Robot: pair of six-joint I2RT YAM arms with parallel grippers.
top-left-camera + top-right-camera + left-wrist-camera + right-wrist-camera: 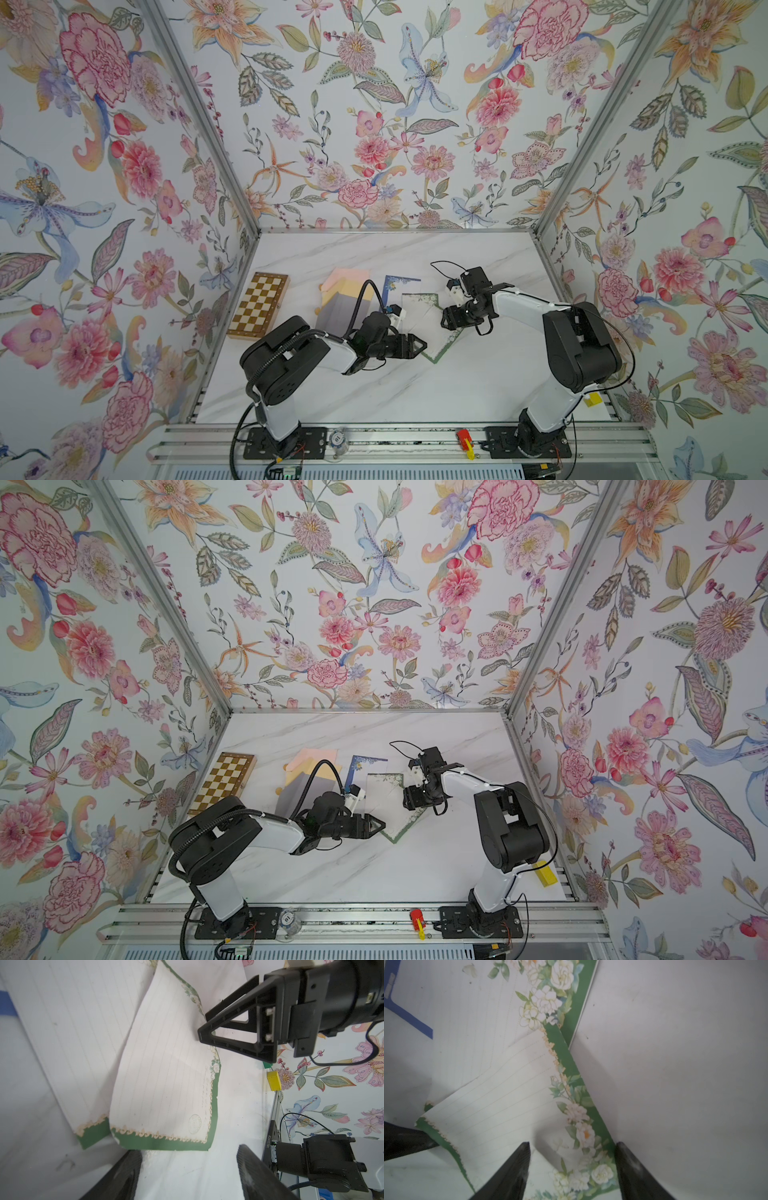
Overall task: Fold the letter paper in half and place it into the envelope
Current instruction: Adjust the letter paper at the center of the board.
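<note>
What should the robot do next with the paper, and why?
Probably nudge the left end effector forward onto the paper's green edge: it stands open just short of that edge, the paper bulges up rather than lying flat, and the right end effector, also open, holds nothing.

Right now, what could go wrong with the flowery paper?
The letter paper lies bowed and skewed over a second sheet, so a fold could come out crooked, or a pinch might catch both. The left gripper and right gripper are both open, so the paper could slide on the table.
</note>
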